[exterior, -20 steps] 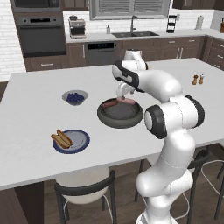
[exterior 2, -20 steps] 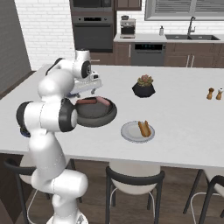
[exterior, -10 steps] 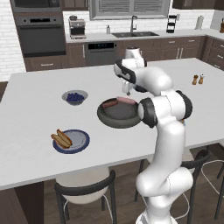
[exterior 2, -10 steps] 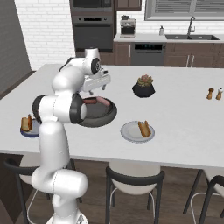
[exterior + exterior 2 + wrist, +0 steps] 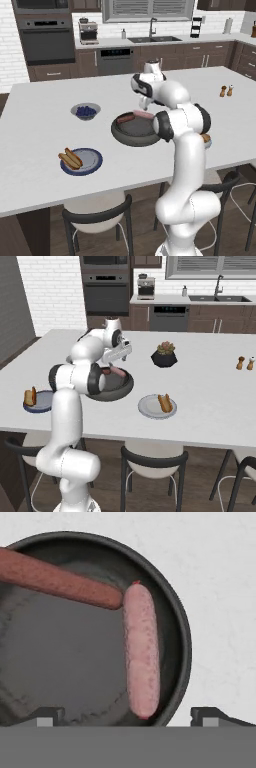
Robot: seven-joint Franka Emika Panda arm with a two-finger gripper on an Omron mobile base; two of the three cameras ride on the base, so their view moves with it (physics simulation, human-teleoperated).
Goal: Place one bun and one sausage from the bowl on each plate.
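Note:
The wide dark-grey bowl (image 5: 134,134) (image 5: 116,391) (image 5: 75,662) holds a pale pink sausage (image 5: 141,649) (image 5: 146,115) and a darker red sausage (image 5: 55,579) (image 5: 126,118), their ends touching. My gripper (image 5: 145,103) (image 5: 121,357) (image 5: 128,718) hangs open over the bowl's far side, above the pink sausage, with nothing between its fingertips (image 5: 47,716). The blue-rimmed plate (image 5: 95,165) (image 5: 44,406) carries a bun (image 5: 71,158) (image 5: 30,396). On the light grey plate (image 5: 147,408) lies a bun (image 5: 165,402); in the left base view my arm hides most of this plate.
A small bowl of blue berries (image 5: 86,111) stands left of the big bowl. A black plant pot (image 5: 165,356) sits behind the grey plate. Salt and pepper shakers (image 5: 226,91) (image 5: 245,363) stand far right. Stools line the counter's near edge.
The arm has swung its elbow from the side up toward the counter's far side. The hand stays over the bowl, a little higher. Both sausages lie unmoved.

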